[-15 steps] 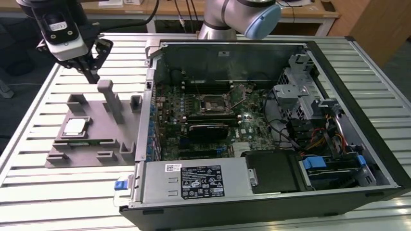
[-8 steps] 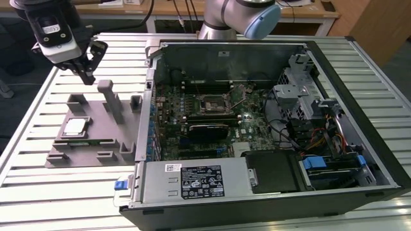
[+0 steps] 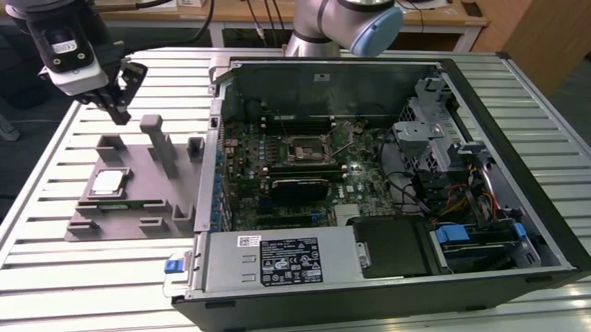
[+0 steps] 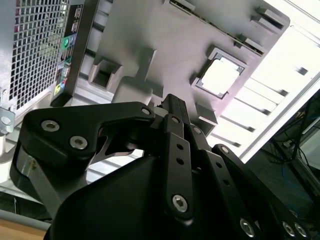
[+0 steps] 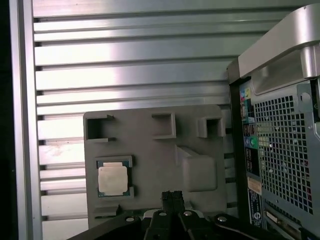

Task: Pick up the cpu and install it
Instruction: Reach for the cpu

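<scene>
The claw [image 3: 121,117] hangs with its fingers pressed together, gripping nothing. Below it and well apart, the cpu [image 3: 108,182] lies flat in a recess of the grey holder [image 3: 138,200] on the slatted surface [image 3: 55,266].

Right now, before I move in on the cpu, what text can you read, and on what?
Power supply label: print too small to read.
Rear panel sticker on the computer case: blurred, unreadable.
cpu lid: no legible marking.
Nothing can be quoted.
</scene>
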Controlling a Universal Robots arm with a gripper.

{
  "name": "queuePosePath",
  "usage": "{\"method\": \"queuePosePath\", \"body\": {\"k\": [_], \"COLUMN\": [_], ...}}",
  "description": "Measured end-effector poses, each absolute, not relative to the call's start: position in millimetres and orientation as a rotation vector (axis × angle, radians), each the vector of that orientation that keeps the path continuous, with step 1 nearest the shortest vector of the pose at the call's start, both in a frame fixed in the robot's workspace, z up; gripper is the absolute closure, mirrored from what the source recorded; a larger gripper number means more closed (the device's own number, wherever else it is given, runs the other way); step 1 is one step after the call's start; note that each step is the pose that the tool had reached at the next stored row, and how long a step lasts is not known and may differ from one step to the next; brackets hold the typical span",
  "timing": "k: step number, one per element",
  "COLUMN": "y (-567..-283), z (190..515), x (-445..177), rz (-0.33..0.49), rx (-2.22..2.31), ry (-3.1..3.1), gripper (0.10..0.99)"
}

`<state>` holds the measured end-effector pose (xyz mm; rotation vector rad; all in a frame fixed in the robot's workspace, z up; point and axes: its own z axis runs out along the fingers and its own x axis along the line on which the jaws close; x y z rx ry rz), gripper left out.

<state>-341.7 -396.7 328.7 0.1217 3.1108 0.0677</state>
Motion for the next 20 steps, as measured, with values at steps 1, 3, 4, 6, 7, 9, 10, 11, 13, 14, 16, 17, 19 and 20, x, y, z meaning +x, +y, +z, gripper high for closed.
{"method": "queuePosePath", "body": {"k": [1,3,4,6,7,9,10,11,13,14,16,17,19,20], "y": [-397,-397,-397,-397,-397,-397,-397,-397,-397,-397,-397,-397,-397,-397], "z": [328,326,326,324,323,321,320,319,317,316,314,313,311,311], "x": [-343,-346,-347,-349,-351,-353,-354,-356,-358,-360,-363,-364,-367,-368], "rz": [0.068,0.068,0.068,0.068,0.068,0.068,0.068,0.067,0.068,0.067,0.068,0.067,0.068,0.068], "rx": [0.122,0.122,0.122,0.122,0.122,0.122,0.122,0.122,0.123,0.123,0.123,0.123,0.123,0.123], "ry": [3.111,3.111,3.111,3.111,3.111,3.111,3.111,3.111,3.111,3.111,3.111,3.111,3.111,3.111], "gripper": [0.980,0.980,0.980,0.980,0.980,0.980,0.980,0.980,0.980,0.980,0.980,0.980,0.980,0.980]}}
